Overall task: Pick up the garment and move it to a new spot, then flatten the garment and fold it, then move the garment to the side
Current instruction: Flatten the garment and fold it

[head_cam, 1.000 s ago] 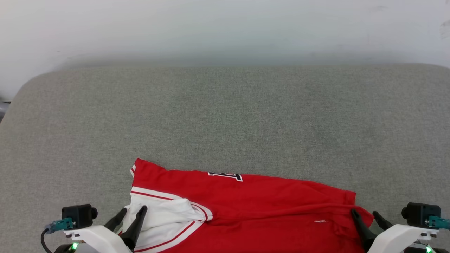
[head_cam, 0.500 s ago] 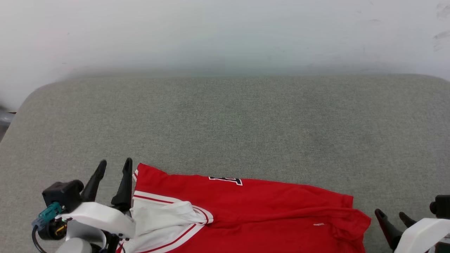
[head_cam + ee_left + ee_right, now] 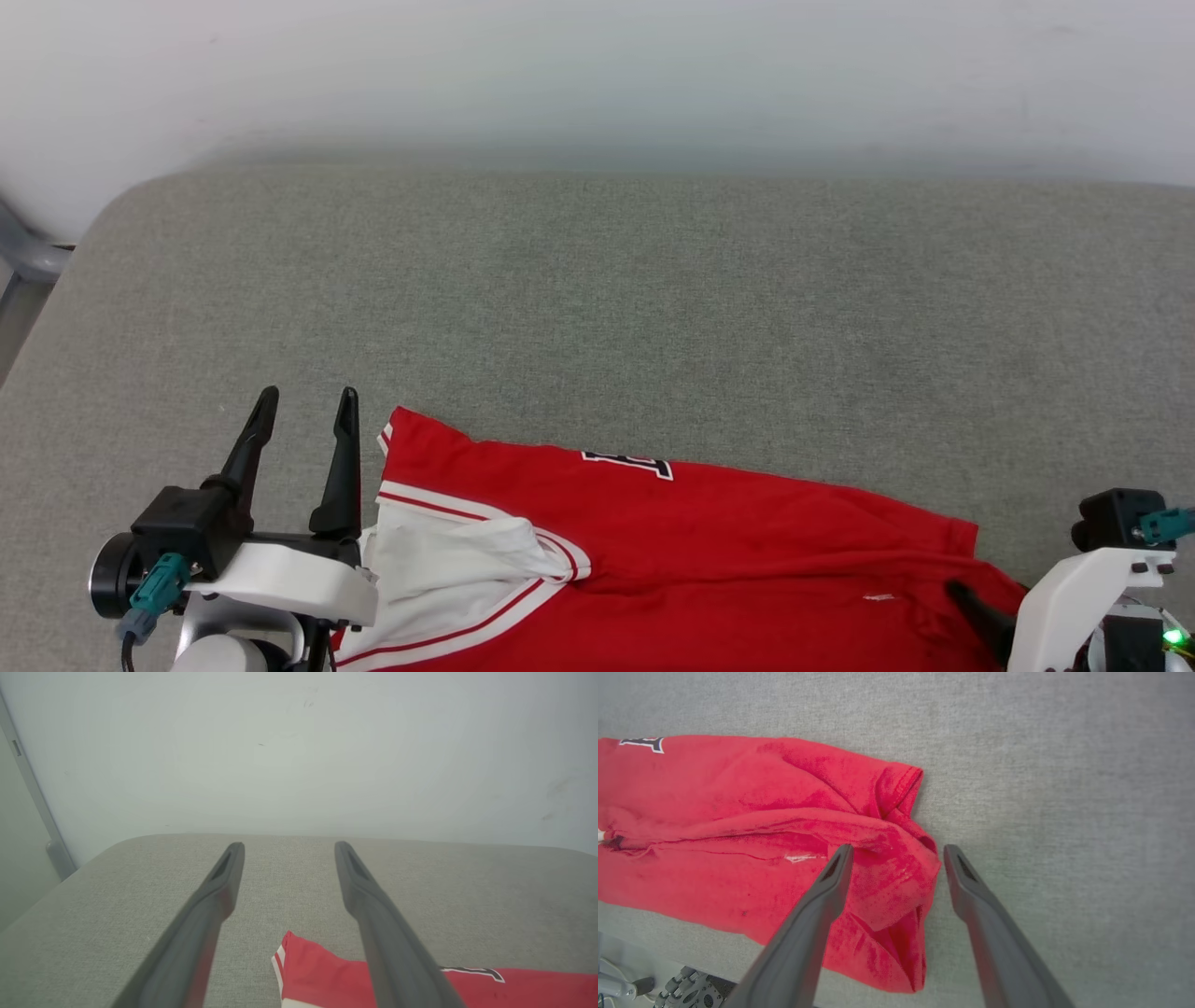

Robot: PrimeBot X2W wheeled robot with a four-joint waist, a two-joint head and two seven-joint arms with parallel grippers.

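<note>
The garment (image 3: 709,551) is a red jersey lying folded in a long band at the table's near edge. Its white sleeve (image 3: 448,560) rests on top at the left, and a bit of black lettering (image 3: 627,462) shows at the far fold. My left gripper (image 3: 306,401) stands open just left of the garment's far left corner, raised and empty; in the left wrist view that gripper (image 3: 288,847) points over the table, with the garment's corner (image 3: 322,975) below. My right gripper (image 3: 899,851) is open above the garment's bunched right end (image 3: 896,882), holding nothing.
The grey fabric table (image 3: 597,308) stretches far beyond the garment up to a white wall (image 3: 597,75). Its rounded left corner sits near a grey metal post (image 3: 28,257). The table's near edge and part of my wheeled base (image 3: 686,991) appear in the right wrist view.
The head camera has shifted. My left gripper has lifted off the white sleeve and moved to the garment's left side. My right gripper drew away to the right, then came back over the right end.
</note>
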